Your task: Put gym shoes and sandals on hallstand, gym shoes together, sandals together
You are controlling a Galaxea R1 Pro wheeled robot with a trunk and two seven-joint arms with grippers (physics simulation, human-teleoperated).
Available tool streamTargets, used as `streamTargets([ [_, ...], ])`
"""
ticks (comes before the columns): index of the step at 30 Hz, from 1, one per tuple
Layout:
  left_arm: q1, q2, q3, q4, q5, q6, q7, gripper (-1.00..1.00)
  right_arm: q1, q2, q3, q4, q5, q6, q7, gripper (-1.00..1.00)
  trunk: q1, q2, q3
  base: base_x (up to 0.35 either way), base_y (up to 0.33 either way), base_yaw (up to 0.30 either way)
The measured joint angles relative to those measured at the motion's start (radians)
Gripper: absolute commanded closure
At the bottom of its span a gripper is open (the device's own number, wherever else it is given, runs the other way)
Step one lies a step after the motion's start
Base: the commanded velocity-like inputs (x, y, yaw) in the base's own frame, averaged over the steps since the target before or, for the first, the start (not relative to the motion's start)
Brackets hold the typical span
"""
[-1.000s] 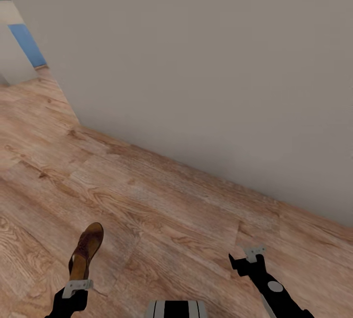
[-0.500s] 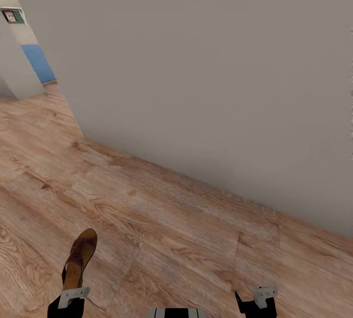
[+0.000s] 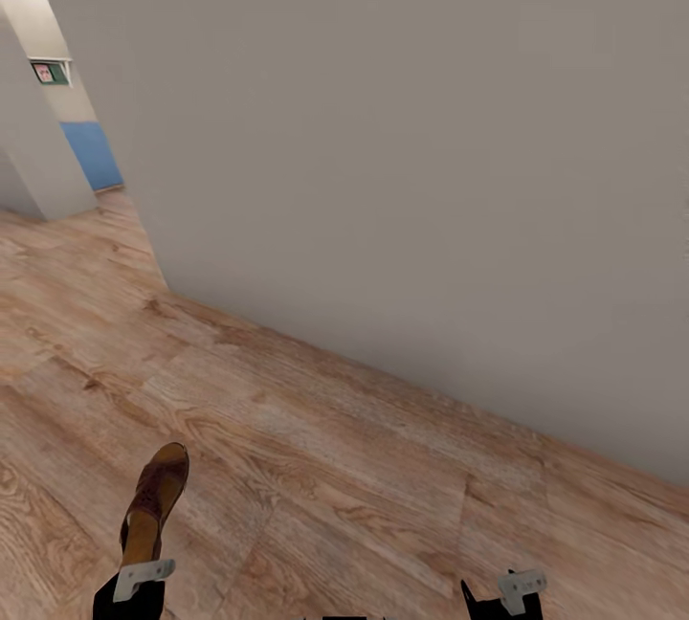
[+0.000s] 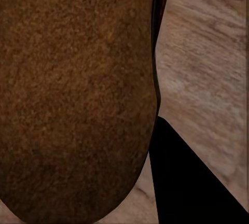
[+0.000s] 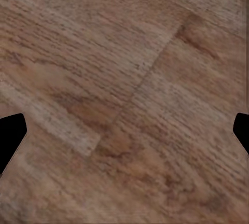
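1. One brown sandal [image 3: 153,505] is seen in the head view, near the lower left edge, standing out forward from the left gripper [image 3: 142,582] with its toe pointing away from the robot.
2. The sandal's strap and tan footbed are shown by the head view, whereas in the left wrist view a close grainy brown surface of the sandal [image 4: 78,94] is presented, with one black finger [image 4: 192,182] beside it.
3. The left gripper is clamped on the sandal at its heel end, and the sandal is held above the corridor floor [image 3: 335,448].
4. The right gripper [image 3: 502,596] is seen low in the head view, at the right of the lower edge, with only its top and a pale bracket visible there.
5. In the right wrist view the two black fingertips [image 5: 10,136] are found at opposite edges, spread wide, with nothing but wood planks [image 5: 124,99] between them; the right gripper is released and empty.
6. Counted in all views: one sandal, two grippers.
7. A plain grey wall [image 3: 411,142] is shown across most of the head view, meeting the floor along a slanting line.
8. At the far left an opening is seen, with a blue panel [image 3: 93,154] and a small green sign [image 3: 50,73] beyond it.
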Motion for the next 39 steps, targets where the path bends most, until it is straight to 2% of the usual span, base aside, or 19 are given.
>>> streamTargets([
  [8,0.000,-0.002,0.000,0.001,0.000,0.000,0.000,1.00,0.000,0.002,0.000,0.000,-0.001,-0.001,0.000,-1.00,-0.004,0.002,0.042,0.000,0.000,0.000],
  [16,0.000,-0.001,0.000,0.001,0.000,-0.001,0.000,1.00,0.000,0.002,-0.003,-0.005,-0.003,0.001,0.001,-1.00,-0.007,0.004,0.075,0.000,0.000,0.021],
  [31,0.000,-0.002,0.000,0.002,0.000,0.000,0.002,1.00,0.000,0.012,-0.001,-0.002,-0.002,0.001,0.000,-1.00,-0.014,0.007,0.133,0.000,0.000,0.252],
  [36,0.000,-0.001,0.001,0.025,0.002,-0.002,0.002,1.00,0.000,0.013,-0.001,-0.002,-0.001,0.001,0.000,-1.00,-0.016,0.008,0.152,0.000,0.000,0.278],
  [39,0.000,-0.001,0.002,0.030,0.013,-0.002,0.002,1.00,0.000,0.013,-0.001,-0.002,-0.001,0.001,0.000,-1.00,-0.017,0.009,0.164,0.000,0.000,0.279],
])
